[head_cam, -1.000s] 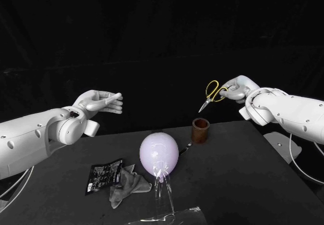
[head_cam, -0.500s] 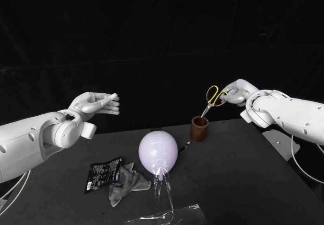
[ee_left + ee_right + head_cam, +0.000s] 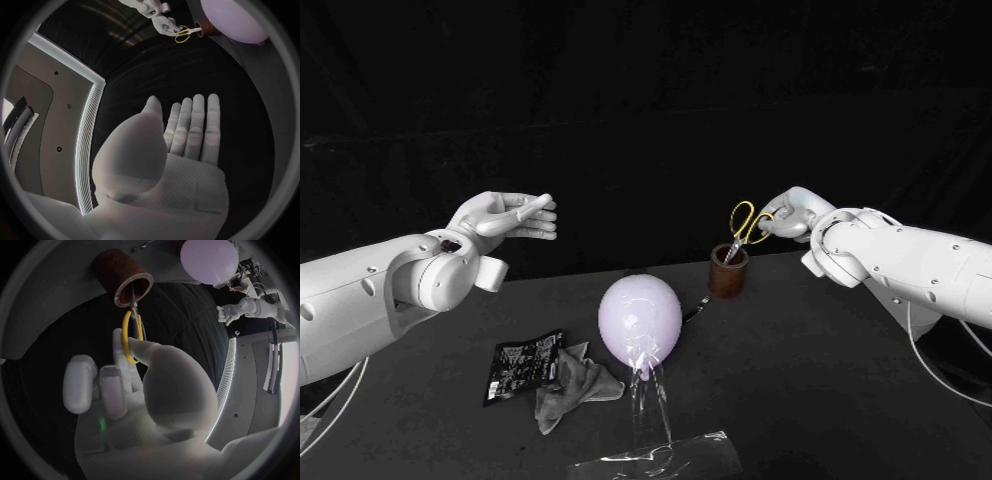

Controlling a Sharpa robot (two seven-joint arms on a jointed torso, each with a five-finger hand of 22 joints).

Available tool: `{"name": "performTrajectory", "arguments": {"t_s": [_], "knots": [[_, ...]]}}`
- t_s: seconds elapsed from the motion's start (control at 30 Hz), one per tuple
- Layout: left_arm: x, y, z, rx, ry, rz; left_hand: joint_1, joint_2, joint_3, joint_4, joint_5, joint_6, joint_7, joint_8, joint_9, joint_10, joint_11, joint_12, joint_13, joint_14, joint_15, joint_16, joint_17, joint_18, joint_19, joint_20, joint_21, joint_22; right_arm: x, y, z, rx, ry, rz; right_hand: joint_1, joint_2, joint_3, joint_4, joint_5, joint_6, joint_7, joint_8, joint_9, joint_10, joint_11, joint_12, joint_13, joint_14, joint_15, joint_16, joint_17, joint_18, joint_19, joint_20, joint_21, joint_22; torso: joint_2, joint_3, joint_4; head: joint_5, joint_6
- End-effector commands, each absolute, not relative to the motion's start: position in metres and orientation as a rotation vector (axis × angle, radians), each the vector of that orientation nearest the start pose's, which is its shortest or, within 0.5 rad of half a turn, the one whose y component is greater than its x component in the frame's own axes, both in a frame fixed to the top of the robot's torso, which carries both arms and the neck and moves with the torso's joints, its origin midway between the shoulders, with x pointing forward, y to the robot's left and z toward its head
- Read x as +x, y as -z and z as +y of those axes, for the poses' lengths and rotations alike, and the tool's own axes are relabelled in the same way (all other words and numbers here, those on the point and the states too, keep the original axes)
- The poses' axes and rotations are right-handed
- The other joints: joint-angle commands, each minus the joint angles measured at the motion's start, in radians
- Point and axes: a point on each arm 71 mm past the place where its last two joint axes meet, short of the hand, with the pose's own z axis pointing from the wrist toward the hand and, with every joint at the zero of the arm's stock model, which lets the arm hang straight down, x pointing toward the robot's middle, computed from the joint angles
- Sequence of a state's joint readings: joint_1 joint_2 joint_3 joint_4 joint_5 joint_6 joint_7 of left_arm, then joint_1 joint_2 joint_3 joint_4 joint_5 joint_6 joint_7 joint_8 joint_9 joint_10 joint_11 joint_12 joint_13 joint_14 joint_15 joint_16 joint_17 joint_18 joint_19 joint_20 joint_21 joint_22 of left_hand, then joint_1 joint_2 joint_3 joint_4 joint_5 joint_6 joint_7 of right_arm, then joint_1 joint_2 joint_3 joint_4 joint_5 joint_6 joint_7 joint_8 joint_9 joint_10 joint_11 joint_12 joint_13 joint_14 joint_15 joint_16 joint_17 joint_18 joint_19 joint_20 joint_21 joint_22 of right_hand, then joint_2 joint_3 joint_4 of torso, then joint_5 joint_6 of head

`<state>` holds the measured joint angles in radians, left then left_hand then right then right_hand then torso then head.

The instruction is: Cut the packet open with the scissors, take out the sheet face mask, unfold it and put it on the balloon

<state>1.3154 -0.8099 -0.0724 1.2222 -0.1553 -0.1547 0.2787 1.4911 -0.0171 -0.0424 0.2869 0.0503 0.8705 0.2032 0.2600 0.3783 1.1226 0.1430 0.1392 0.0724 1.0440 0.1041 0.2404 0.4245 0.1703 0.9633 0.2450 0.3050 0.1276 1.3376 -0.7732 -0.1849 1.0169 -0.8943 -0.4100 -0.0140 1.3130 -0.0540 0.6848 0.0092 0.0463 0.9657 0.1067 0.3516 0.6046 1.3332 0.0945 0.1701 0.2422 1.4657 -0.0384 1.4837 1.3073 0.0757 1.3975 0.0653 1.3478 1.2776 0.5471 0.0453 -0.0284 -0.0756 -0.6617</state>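
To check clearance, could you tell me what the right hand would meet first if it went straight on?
Probably the brown cup: the right hand holds the scissors with blades pointing into its mouth, though depth is unclear.

Balloon (image 3: 640, 318): smooth, glossy rubber skin. 
Packet (image 3: 522, 366): black, glossy, foil-like plastic, printed. 
Grey cloth (image 3: 574, 388): soft, crumpled, matt. 
Clear film (image 3: 661, 460): shiny, wrinkled plastic. 
Scissors (image 3: 737, 238): yellow plastic-looking handles, bare metal blades. 
Brown cup (image 3: 727, 275): dull, rough-looking wall. 
Table (image 3: 819, 380): matt black.
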Motion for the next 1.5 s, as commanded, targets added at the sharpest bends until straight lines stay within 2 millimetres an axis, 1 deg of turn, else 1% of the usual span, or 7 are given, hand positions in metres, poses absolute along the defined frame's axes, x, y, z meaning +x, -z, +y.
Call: {"name": "performTrajectory", "arguments": {"t_s": [0.03, 0.3, 0.43, 0.67, 1.23, 1.4, 1.5], "knots": [[0.551, 0.148, 0.279, -0.954, 1.36, 1.454, 0.01, -0.003, -0.004, 0.001, -0.002, 0.005, 0.001, 0.001, -0.001, 0.007, 0.002, 0.0, -0.001, 0.01, -0.001, 0.007, 0.002, 0.014, 0.01, 0.001, 0.007, 0.001, 0.568, 0.176, -0.341, 0.45, -0.449, 1.548, -0.016, -0.01, 0.006, -0.004, 0.006, -0.02, 0.009, -0.007, 0.042, 0.034, -0.058, -0.02, -0.004, 0.059, 0.004, 0.0, 0.009, -0.003, -0.014, 0.004, -0.009, -0.008, 0.0, -0.0003, -0.0001, 0.002, -0.001], [0.551, 0.148, 0.28, -0.955, 1.358, 1.454, 0.011, -0.004, -0.005, 0.001, -0.002, 0.005, 0.003, 0.0, -0.003, 0.007, 0.003, -0.001, -0.001, 0.009, 0.0, 0.006, 0.002, 0.014, 0.01, 0.0, 0.007, 0.001, 0.562, 0.184, -0.323, 0.404, -0.512, 1.578, -0.114, -0.143, -0.088, 0.033, 0.023, -0.113, 0.074, -0.109, -0.003, -0.149, 0.011, -0.11, -0.064, 0.041, 0.061, -0.027, -0.061, 0.014, -0.075, 0.05, -0.087, -0.096, -0.001, -0.0004, -0.0004, 0.002, -0.003], [0.551, 0.148, 0.281, -0.956, 1.357, 1.456, 0.012, -0.005, -0.006, 0.002, -0.002, 0.005, 0.004, 0.0, -0.004, 0.007, 0.004, -0.002, -0.001, 0.009, 0.001, 0.006, 0.002, 0.013, 0.01, 0.0, 0.007, 0.001, 0.559, 0.186, -0.318, 0.371, -0.513, 1.6, -0.122, -0.175, -0.132, 0.038, 0.021, -0.152, 0.1, -0.151, -0.024, -0.25, 0.039, -0.108, -0.099, 0.024, 0.084, -0.052, -0.121, 0.035, -0.136, 0.072, -0.17, -0.189, -0.002, -0.0003, -0.0009, 0.0, -0.002], [0.55, 0.149, 0.281, -0.957, 1.358, 1.461, 0.013, -0.005, -0.007, 0.002, -0.002, 0.005, 0.006, -0.001, -0.005, 0.006, 0.005, -0.003, -0.001, 0.008, 0.001, 0.006, 0.002, 0.013, 0.01, 0.0, 0.007, 0.001, 0.558, 0.187, -0.32, 0.333, -0.473, 1.605, -0.095, -0.166, -0.257, 0.054, 0.022, -0.226, 0.138, -0.227, -0.065, -0.389, 0.077, -0.103, -0.162, -0.016, 0.118, -0.099, -0.225, 0.076, -0.247, 0.112, -0.349, -0.374, -0.001, 0.0001, -0.0003, -0.001, -0.003], [0.547, 0.151, 0.284, -0.91, 1.365, 1.486, 0.03, -0.011, -0.013, -0.002, -0.002, 0.003, 0.002, -0.007, -0.012, 0.005, 0.005, -0.01, -0.003, 0.001, 0.003, 0.003, 0.003, 0.012, 0.005, 0.001, 0.004, -0.001, 0.546, 0.183, -0.332, 0.309, -0.47, 1.596, -0.045, -0.132, -0.363, 0.069, 0.036, -0.209, 0.135, -0.241, -0.078, -0.391, 0.076, -0.081, -0.176, -0.022, 0.117, -0.102, -0.242, 0.081, -0.244, 0.113, -0.391, -0.41, -0.002, 0.0006, -0.0014, -0.001, -0.007], [0.54, 0.157, 0.287, -0.845, 1.357, 1.526, 0.096, -0.013, -0.003, -0.017, -0.001, 0.008, -0.012, -0.013, -0.023, 0.011, -0.004, -0.022, -0.004, -0.001, -0.002, 0.001, 0.005, 0.011, -0.005, 0.004, -0.002, -0.005, 0.534, 0.171, -0.331, 0.304, -0.543, 1.498, -0.041, -0.126, -0.395, 0.08, 0.034, -0.199, 0.13, -0.241, -0.08, -0.383, 0.071, -0.069, -0.175, -0.02, 0.113, -0.101, -0.242, 0.081, -0.238, 0.109, -0.394, -0.411, -0.003, 0.001, -0.0021, 0.013, -0.016], [0.532, 0.165, 0.289, -0.8, 1.344, 1.559, 0.131, -0.014, 0.004, -0.016, -0.001, 0.015, -0.015, -0.015, -0.03, 0.02, -0.007, -0.029, -0.005, 0.003, -0.005, 0.001, 0.006, 0.01, -0.015, 0.009, -0.007, -0.009, 0.524, 0.156, -0.33, 0.312, -0.645, 1.367, -0.023, -0.113, -0.4, 0.079, 0.037, -0.19, 0.128, -0.239, -0.081, -0.375, 0.068, -0.059, -0.174, -0.027, 0.111, -0.109, -0.261, 0.083, -0.245, 0.107, -0.409, -0.425, -0.003, 0.0003, -0.0002, 0.04, -0.034]]}}
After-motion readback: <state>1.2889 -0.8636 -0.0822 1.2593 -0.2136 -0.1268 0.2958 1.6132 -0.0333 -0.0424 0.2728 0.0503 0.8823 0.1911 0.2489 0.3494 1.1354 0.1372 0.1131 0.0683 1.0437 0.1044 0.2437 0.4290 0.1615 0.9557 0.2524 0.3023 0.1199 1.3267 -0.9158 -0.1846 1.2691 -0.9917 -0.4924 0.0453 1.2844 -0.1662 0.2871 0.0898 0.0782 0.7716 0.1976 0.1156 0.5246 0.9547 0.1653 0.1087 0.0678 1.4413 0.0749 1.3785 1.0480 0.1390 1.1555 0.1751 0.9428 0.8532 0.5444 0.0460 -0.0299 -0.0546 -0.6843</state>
